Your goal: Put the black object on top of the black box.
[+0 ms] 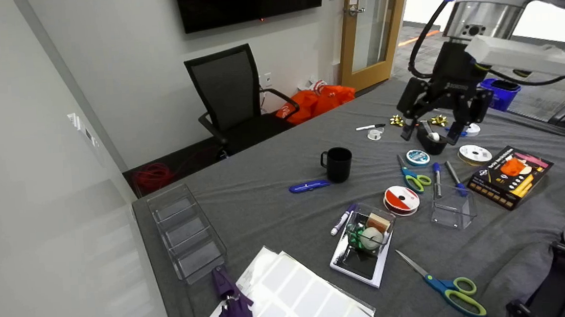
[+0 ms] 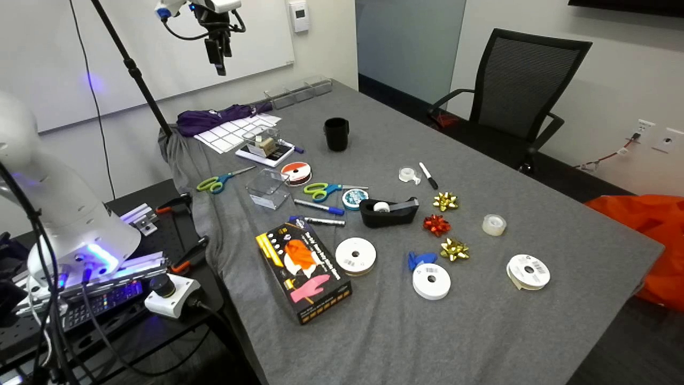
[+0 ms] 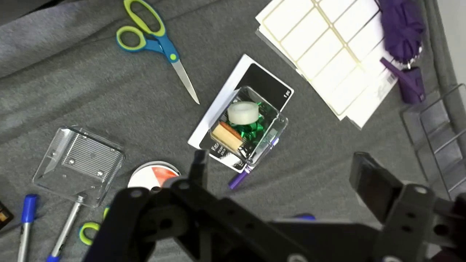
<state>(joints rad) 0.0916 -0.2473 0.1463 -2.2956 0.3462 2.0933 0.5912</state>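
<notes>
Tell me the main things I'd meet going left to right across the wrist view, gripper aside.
Corner of the black box, blue-capped marker, left clear bin, upper scissors, white-edged card, label sheets, umbrella, clear organizer.

- From my end, this looks like an office.
- I see a black mesh-backed desk chair (image 1: 224, 88).
- 1 wall-mounted screen (image 1: 253, 4).
- 1 whiteboard (image 2: 179, 64).
- A wood-framed glass door (image 1: 372, 28).

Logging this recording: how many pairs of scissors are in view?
2. One pair lies near the card, not touching it; the other pair is beside the teal roll. No third shows, though one could be hidden.
</notes>
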